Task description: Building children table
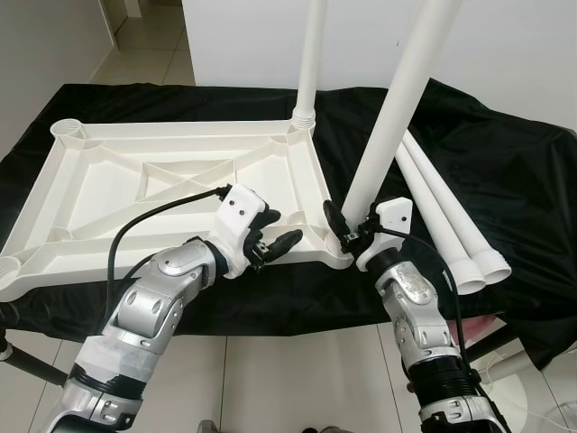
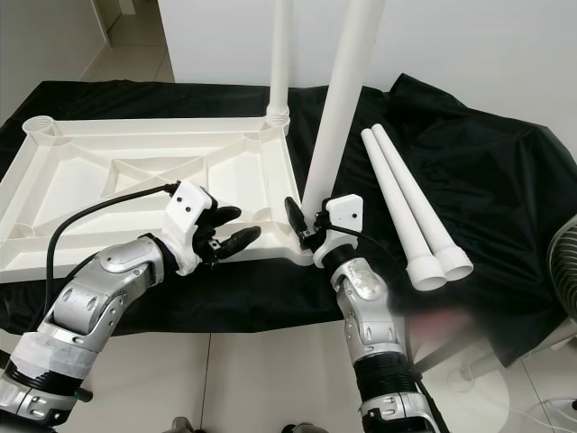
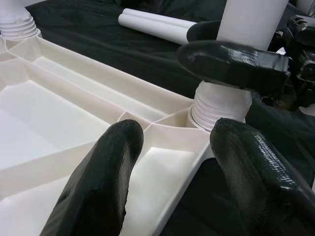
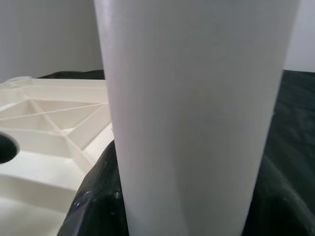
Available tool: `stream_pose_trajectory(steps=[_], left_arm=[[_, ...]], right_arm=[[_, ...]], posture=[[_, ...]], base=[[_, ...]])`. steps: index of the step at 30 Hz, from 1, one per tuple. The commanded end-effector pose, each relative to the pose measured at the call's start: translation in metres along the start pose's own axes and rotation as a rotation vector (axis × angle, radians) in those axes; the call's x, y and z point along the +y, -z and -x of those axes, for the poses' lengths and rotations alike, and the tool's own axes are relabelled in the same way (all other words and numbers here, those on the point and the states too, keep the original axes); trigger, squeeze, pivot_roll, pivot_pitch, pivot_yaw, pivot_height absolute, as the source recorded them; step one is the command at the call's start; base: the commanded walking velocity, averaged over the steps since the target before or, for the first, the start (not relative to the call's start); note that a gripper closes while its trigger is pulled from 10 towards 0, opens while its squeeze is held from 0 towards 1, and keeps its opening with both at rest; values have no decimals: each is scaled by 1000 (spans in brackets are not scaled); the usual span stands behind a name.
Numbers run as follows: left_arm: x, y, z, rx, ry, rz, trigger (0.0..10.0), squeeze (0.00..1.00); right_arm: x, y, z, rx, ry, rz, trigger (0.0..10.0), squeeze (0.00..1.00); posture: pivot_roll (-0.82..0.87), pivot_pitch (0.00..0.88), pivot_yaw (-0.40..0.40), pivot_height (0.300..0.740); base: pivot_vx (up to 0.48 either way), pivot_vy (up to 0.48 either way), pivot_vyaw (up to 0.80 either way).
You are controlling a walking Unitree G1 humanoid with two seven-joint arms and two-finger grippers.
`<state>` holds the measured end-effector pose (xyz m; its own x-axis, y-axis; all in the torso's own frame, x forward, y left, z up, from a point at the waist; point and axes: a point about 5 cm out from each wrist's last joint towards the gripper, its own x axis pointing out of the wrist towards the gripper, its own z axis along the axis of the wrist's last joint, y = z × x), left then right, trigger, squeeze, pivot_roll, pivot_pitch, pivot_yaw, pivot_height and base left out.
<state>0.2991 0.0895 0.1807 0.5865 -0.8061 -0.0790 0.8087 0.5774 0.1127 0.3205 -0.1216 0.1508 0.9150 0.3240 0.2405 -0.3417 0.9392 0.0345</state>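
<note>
An upturned white plastic tabletop (image 1: 180,133) lies on a black cloth. One white leg (image 1: 309,63) stands upright, screwed into its far right corner. A second leg (image 1: 397,108) leans over the near right corner socket (image 3: 221,101), and my right gripper (image 1: 352,225) is shut on its lower end just above the threads. My left gripper (image 1: 278,229) is open with nothing between its fingers. It hovers over the tabletop's near rim, just left of that corner. Two loose legs (image 1: 451,225) lie side by side on the cloth to the right.
The black cloth (image 1: 505,171) covers the whole work surface and hangs over its front edge. A white wall stands behind, with tiled floor in front and at the back left. A fan grille (image 2: 566,271) shows at the far right.
</note>
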Motion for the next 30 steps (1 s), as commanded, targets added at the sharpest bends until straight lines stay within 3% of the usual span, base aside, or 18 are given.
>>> stream_pose_trajectory(steps=[1, 5, 7, 9, 11, 16, 17, 19, 20, 22, 29, 30], left_arm=[[-5, 5, -1, 24, 17, 9, 10000, 0], [-11, 8, -2, 26, 40, 19, 10000, 0], [-19, 11, -2, 29, 77, 1, 10000, 0], [-19, 11, -2, 29, 77, 1, 10000, 0], [-26, 14, -2, 33, 101, 10, 10000, 0], [-28, 14, -2, 32, 96, 22, 10000, 0], [-27, 14, -3, 29, 89, 34, 10000, 0], [-27, 14, -3, 29, 89, 34, 10000, 0], [-27, 14, -3, 27, 86, 37, 10000, 0], [-27, 14, -3, 25, 87, 41, 10000, 0], [-26, 12, -4, 22, 82, 41, 10000, 0], [-26, 12, -4, 21, 82, 40, 10000, 0]], right_arm=[[-6, 23, 10, 111, 127, -67, 10000, 0], [2, 26, 8, 137, 233, -86, 10000, 0], [8, 35, 7, 203, 360, -123, 10000, 0], [8, 35, 7, 203, 360, -123, 10000, 0], [10, 38, 5, 236, 468, -138, 10000, 0], [20, 32, -1, 200, 458, -162, 10000, 0], [23, 28, -2, 170, 429, -177, 10000, 118], [23, 28, -2, 170, 429, -177, 10000, 118], [25, 23, -2, 125, 385, -199, 10000, 1000], [24, 13, -3, 56, 330, -190, 10000, 1000], [20, 3, -5, 17, 275, -149, 10000, 1000], [17, 2, -4, 12, 259, -134, 10000, 929]], posture=[[15, 74, -21, 740], [16, 72, -22, 740], [14, 72, -24, 740], [14, 72, -24, 740], [12, 73, -26, 740], [12, 74, -33, 740], [12, 73, -35, 740], [12, 73, -35, 740], [12, 73, -36, 740], [10, 72, -34, 740], [4, 72, -31, 740], [2, 74, -31, 740]], base=[[0, 0, 0], [0, 0, 0], [0, 0, 0], [0, 0, 0], [0, 0, 0], [0, 0, 0], [0, 0, 0], [0, 0, 0], [0, 0, 0], [0, 0, 0], [0, 0, 0], [0, 0, 0]])
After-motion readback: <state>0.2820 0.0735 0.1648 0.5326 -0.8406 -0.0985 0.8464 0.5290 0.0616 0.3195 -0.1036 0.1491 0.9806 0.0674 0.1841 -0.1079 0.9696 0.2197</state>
